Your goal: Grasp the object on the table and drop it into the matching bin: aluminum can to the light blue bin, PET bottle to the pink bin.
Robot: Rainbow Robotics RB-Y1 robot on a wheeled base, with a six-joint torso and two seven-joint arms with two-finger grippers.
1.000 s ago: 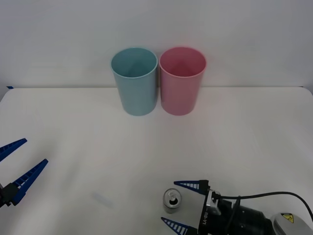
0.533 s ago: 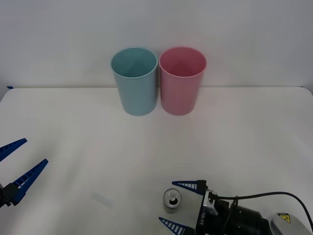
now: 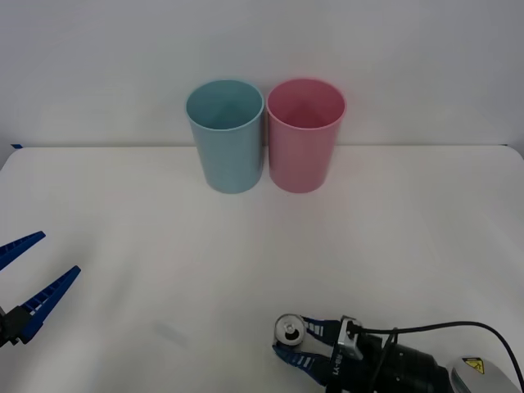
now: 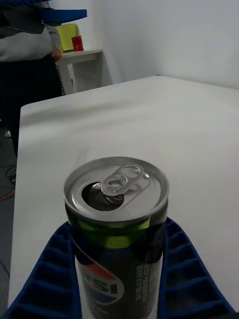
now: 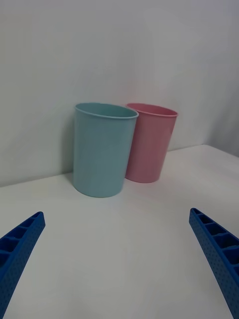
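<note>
1. Front view: the right gripper (image 3: 296, 345) sits low at the near edge of the table (image 3: 409, 237), its blue fingers pressed against both sides of the aluminum can (image 3: 288, 331), which stands upright. The grip looks set for a lift. The light blue bin (image 3: 226, 136) and pink bin (image 3: 304, 135) stand touching at the far edge; the stretch of tabletop between them and the can is bare, so the carry has open room. The left gripper (image 3: 23, 285) waits at the left edge, jaws apart.

2. Right wrist view: the ribbed fingers (image 4: 50, 274) hug the can's (image 4: 117, 224) lower body, leaving the pull-tab top free (opening already punched).

3. Left wrist view: the spread fingers (image 5: 20, 244) frame both bins, blue (image 5: 102, 149) beside pink (image 5: 149, 142), against the wall.
</note>
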